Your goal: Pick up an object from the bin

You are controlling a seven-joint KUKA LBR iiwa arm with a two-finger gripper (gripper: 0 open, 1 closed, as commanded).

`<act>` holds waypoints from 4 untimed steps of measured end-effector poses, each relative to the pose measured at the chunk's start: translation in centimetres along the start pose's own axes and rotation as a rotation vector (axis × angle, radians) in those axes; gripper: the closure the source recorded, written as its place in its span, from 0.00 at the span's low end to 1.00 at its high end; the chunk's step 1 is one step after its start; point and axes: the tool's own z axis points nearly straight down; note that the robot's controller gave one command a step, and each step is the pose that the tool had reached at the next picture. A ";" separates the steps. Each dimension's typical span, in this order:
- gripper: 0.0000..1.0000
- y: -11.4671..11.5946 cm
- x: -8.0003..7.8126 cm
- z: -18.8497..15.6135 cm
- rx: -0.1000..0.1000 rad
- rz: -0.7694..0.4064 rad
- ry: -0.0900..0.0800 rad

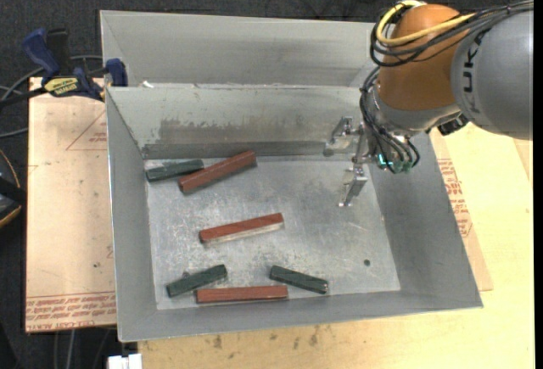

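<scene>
Camera view, grey bin (254,53) holding red-brown bars (242,228), dark green bars (298,279), tool (348,170) fingers apart

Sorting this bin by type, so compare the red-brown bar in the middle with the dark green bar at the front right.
Colour: the middle bar is red-brown, while the front-right bar is dark green.
Size: the red-brown one looks longer and a little wider than the green one.
Pose: the red-brown one rises slightly towards the right, while the green one drops towards the right.
Both are slim straight bars lying flat on the bin floor, touching nothing else.
</scene>
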 end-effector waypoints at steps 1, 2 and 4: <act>0.00 5.1 1.9 -0.3 0.001 0.036 0.000; 0.00 5.7 1.9 4.0 -0.004 0.025 -0.009; 1.00 10.2 3.9 7.9 -0.001 -0.129 -0.012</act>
